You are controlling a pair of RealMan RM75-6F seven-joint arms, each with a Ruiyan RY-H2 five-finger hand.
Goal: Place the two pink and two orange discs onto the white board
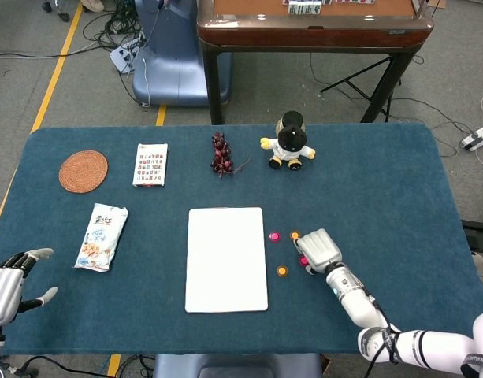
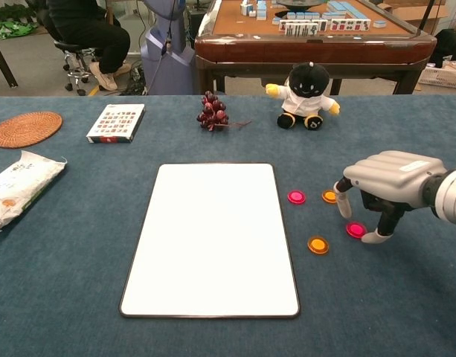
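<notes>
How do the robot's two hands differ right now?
The right hand arches over the pink disc beside the white board, fingertips down around it. The left hand sits at the table's near-left edge, far from any disc, fingers apart. Neither holds anything.

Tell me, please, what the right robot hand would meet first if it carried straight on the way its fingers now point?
Probably the pink disc right beneath it: the right robot hand hovers over that disc with fingers pointing down at the table. Whether a fingertip already touches it, I cannot tell.
</notes>
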